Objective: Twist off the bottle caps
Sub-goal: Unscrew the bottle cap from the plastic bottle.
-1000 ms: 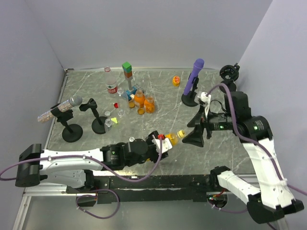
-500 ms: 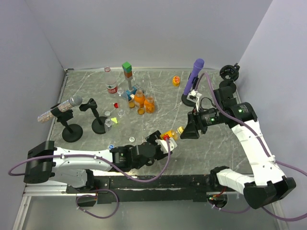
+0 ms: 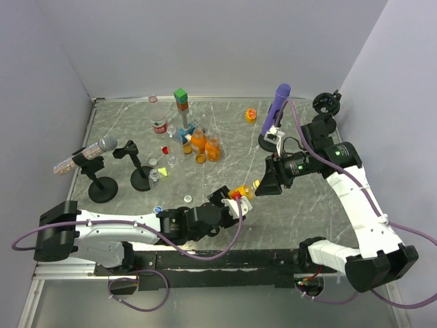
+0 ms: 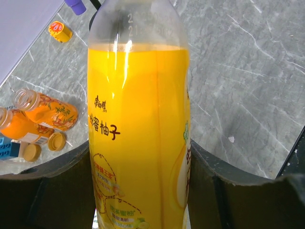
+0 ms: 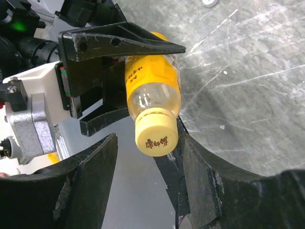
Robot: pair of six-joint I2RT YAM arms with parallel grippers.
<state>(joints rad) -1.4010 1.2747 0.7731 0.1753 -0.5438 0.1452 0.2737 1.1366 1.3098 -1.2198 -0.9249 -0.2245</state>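
Two grippers are seen near the front of the table point(image 3: 307, 205). The left gripper point(image 3: 234, 199) is clamped on one yellow juice bottle point(image 4: 138, 119), with a finger pressed against each side of its body. The bottle is held off the table, its neck pointed right and slightly far. One yellow cap point(image 5: 153, 138) is seated on that neck.

The right gripper point(image 3: 261, 185) is placed just right of the bottle and faces it. Its two fingers point(image 5: 90, 176) are spread apart with the cap between them. A gap is seen on each side, narrower on one, so the cap is not touched.

Farther back and to the left, two orange bottles point(image 4: 47, 112) are standing uncapped, with two loose orange caps point(image 4: 57, 140) just beside them. One clear red-labelled bottle point(image 3: 158, 121) is found beyond them, and one stack of green and orange blocks point(image 3: 180, 99) to its right. At the far right, one small yellow round piece point(image 3: 251, 115) and one purple microphone point(image 3: 280, 102) are placed.
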